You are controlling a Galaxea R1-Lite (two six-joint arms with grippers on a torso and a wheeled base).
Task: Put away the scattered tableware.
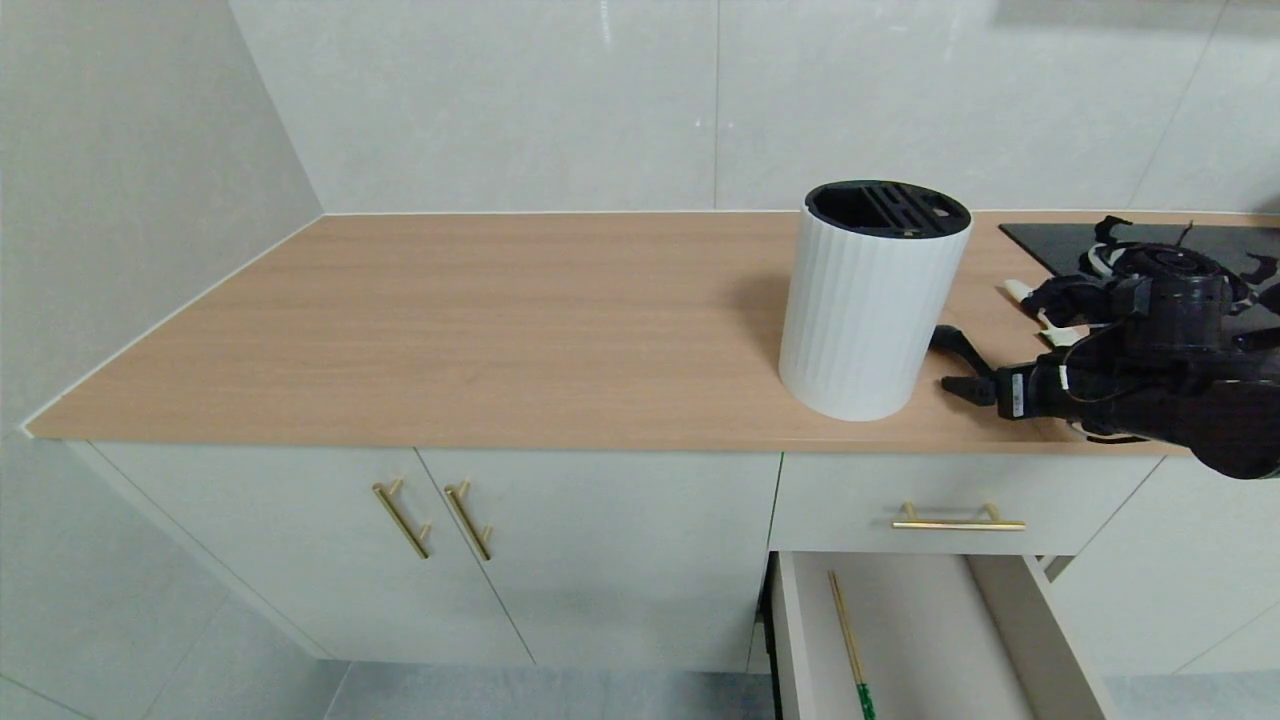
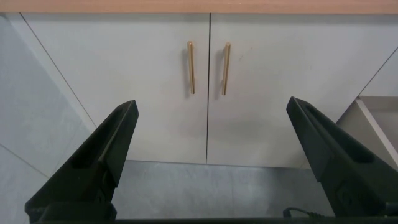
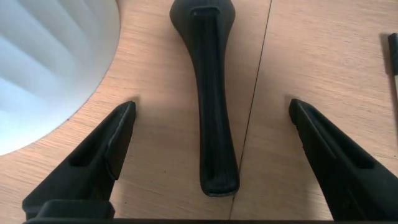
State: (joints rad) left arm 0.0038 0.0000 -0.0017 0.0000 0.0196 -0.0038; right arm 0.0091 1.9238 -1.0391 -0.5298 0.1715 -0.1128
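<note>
A black utensil handle (image 3: pixel 213 93) lies flat on the wooden counter (image 1: pixel 500 320), close beside a white ribbed holder (image 1: pixel 870 310) with a black slotted top. My right gripper (image 3: pixel 211 106) is low over the counter and open. Its fingers straddle the handle on both sides without touching it. In the head view the right gripper (image 1: pixel 965 378) sits just right of the holder, and the handle (image 1: pixel 952 343) pokes out toward the holder's base. My left gripper (image 2: pixel 211 104) hangs open and empty below counter height, facing the white cabinet doors (image 2: pixel 155 93).
A black cooktop (image 1: pixel 1050 240) lies at the counter's far right, with small white pieces (image 1: pixel 1018 291) beside it. Below the counter an open drawer (image 1: pixel 930 630) holds a pair of chopsticks (image 1: pixel 848 630). Wide bare counter stretches left of the holder.
</note>
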